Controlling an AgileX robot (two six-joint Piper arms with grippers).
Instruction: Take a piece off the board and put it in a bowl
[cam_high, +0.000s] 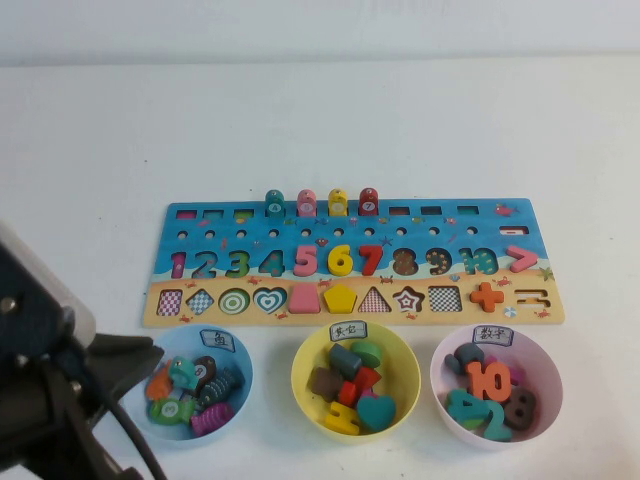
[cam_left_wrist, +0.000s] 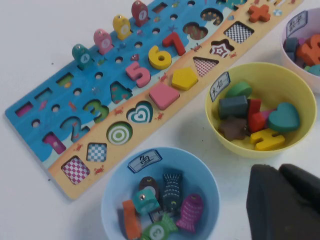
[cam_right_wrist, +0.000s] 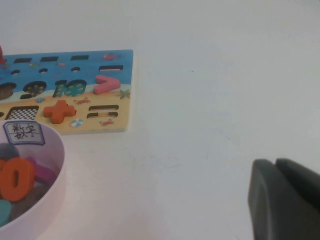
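Note:
The dark-teal heart piece (cam_high: 377, 410) (cam_left_wrist: 283, 117) lies inside the yellow bowl (cam_high: 408, 362) (cam_left_wrist: 216, 119) among other shape blocks. On the board (cam_high: 160, 268) (cam_left_wrist: 30, 119) the heart slot (cam_high: 269, 299) (cam_left_wrist: 140, 112) is empty and shows its ringed pattern. My left gripper (cam_high: 138, 356) (cam_left_wrist: 280, 169) is shut with nothing in it, hovering at the near left beside the light-blue bowl, short of the yellow bowl. My right gripper (cam_right_wrist: 275, 162) is shut and empty over bare table to the right of the board; it is outside the high view.
The light-blue bowl (cam_high: 247, 385) (cam_left_wrist: 107, 200) holds fish pieces and the pale-pink bowl (cam_high: 555, 368) (cam_right_wrist: 55, 165) holds numbers. A pink trapezoid (cam_high: 304, 299) and a yellow pentagon (cam_high: 339, 298) sit in board slots. Several fish pegs (cam_high: 306, 203) stand along the board's far edge.

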